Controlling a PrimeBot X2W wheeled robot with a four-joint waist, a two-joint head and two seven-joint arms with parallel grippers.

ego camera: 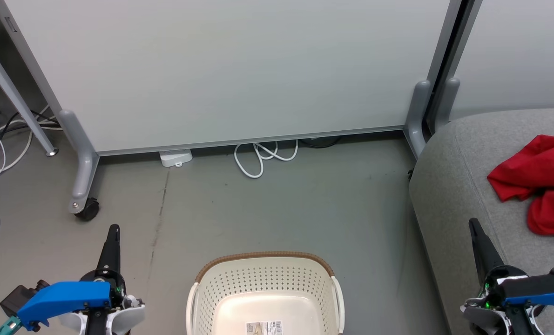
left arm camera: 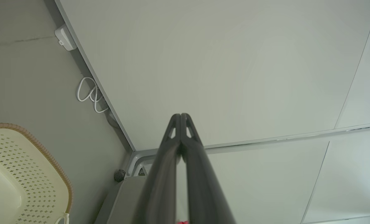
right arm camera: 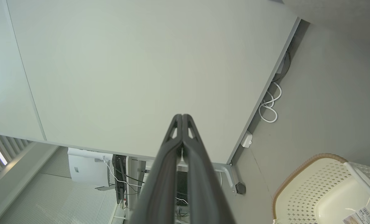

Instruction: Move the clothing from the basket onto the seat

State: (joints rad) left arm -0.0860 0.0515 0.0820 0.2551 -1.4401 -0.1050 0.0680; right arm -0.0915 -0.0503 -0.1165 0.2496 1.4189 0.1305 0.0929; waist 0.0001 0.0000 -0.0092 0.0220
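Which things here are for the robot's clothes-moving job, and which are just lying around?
For the job:
- red clothing, lying on the seat
- grey seat
- cream basket, bare inside where it shows

Just lying about:
- white cable loop
- small white box
- cables on the left
- wheeled partition panel

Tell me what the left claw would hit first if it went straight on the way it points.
Most likely the white partition panel: the shut left claw aims at its lower part, with nothing seen between; depth is unclear.
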